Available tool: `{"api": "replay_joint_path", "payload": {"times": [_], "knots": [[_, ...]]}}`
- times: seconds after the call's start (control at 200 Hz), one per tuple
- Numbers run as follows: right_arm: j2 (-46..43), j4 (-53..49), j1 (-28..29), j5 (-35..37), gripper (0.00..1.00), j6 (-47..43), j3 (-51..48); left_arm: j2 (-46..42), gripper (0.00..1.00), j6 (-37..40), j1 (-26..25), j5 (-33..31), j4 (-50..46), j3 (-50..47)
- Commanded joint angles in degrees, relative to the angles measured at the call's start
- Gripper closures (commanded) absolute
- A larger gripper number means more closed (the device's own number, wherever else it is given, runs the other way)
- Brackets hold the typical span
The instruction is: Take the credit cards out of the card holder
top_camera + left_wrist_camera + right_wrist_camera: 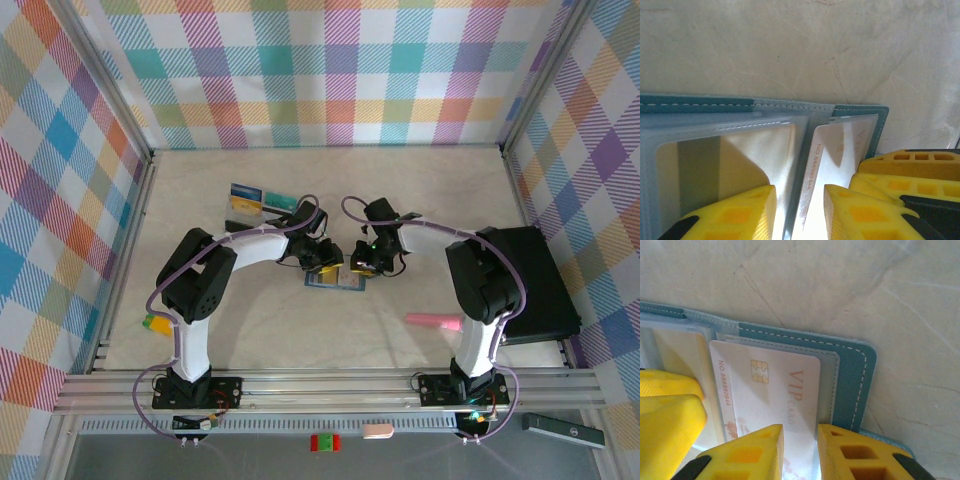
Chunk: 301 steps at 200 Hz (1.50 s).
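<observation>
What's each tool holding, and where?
Neither holds anything. The left tool and right tool both have tips over the white card in the holder; no pinch is visible.

The overhead view is evenly bright and sharp, its shadows faint. Both wrist views are softer: glare bleaches the card [812, 210], and the near yellow fingers [747, 452] blur

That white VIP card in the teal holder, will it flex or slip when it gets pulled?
Probably stiff: the VIP card lies flat with straight edges. Likely slippery, since its face looks glossy. It may drag a little, as it seems tucked in the clear sleeve of the card holder.
</observation>
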Motion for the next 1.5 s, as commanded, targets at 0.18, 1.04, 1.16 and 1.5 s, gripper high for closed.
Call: {"api": "replay_joint_path", "payload": {"times": [0.18, 1.04, 1.16, 1.5], "knots": [[3.41, 0.75, -0.23, -2.31, 0.76, -1.32, 0.72, 1.02, 0.76, 2.37, -0.07, -0.7, -2.29, -2.12], [4.11, 0.68, -0.63, -2.26, 0.78, -1.67, 0.51, 2.19, 0.85, 8.11, -0.07, 5.82, -1.83, 2.36], [4.11, 0.75, -0.71, -2.31, 0.78, -1.68, 0.46, 2.16, 0.86, 8.13, -0.07, 6.39, -1.54, 2.31], [3.99, 0.73, -0.94, -0.91, 0.78, -1.16, -0.27, 0.12, 0.98, 9.96, 0.53, 4.02, -3.35, 0.92]]}}
